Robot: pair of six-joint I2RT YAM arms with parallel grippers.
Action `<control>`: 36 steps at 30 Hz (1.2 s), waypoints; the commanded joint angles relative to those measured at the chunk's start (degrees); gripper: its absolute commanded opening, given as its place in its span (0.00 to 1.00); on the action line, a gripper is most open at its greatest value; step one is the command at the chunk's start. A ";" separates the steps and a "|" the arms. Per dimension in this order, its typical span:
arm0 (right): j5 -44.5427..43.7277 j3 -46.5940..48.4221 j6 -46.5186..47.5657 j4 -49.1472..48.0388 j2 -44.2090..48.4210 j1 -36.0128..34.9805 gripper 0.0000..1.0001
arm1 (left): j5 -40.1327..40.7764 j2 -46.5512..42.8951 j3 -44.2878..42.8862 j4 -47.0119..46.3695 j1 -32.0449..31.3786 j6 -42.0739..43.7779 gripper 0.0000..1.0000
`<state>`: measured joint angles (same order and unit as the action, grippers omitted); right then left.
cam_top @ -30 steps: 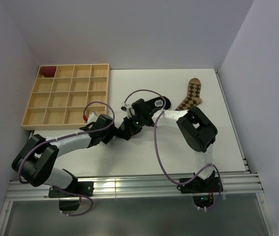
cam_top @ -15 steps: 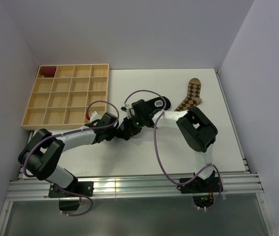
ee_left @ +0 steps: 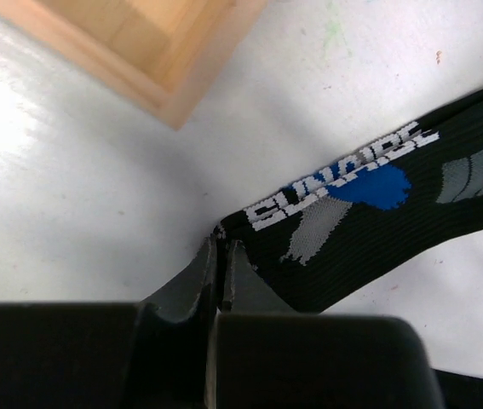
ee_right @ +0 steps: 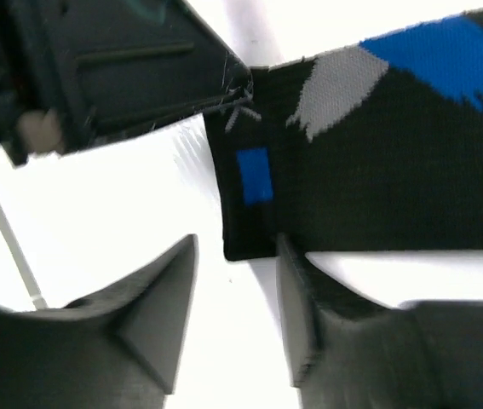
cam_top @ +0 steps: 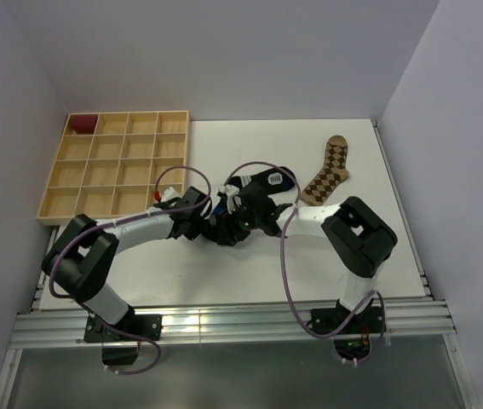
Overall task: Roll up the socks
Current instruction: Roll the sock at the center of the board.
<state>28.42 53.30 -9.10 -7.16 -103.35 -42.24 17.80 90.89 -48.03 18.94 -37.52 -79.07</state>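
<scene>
Top external view shows the left gripper [ee_left: 221, 256] is beside the right gripper [ee_right: 234, 264] on the table [ee_left: 79, 196], now pinching a cuff corner of the black sock [ee_left: 369, 230] while the right's jaws stand spread, seemingly astride that edge, so rolling can begin.

The black sock [ee_left: 369, 213] carries white lettering, a bright blue patch and grey marks, and the right wrist view shows a small blue rectangle near its cuff. Toward the far right corner of the white table [cam_top: 224, 281] lies a tan sock [cam_top: 327, 170] in a brown-and-cream diamond pattern. The tray [cam_top: 88, 219] by the far left corner is pale wood, with a dark red item [cam_top: 83, 124] in its far left compartment.
</scene>
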 commanded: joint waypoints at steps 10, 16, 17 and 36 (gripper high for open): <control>-15.93 -9.53 6.37 -17.09 8.25 -4.43 0.61 | -4.79 4.99 -7.43 5.14 2.27 6.20 0.00; -22.44 -9.53 11.73 -18.85 7.37 -8.12 0.62 | -6.02 5.17 -7.69 5.49 3.06 7.17 0.00; -24.80 -9.53 12.87 -19.12 6.76 -8.82 0.62 | -6.55 5.26 -7.69 5.41 3.24 7.26 0.00; -32.73 -8.04 17.01 -20.53 -2.46 -13.92 0.54 | -8.92 5.35 -7.78 5.58 4.73 7.96 0.00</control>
<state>-2.07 44.25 6.59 -26.92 -103.42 -55.75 9.89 95.48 -54.35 22.98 -32.99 -72.58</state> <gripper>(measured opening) 0.549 0.033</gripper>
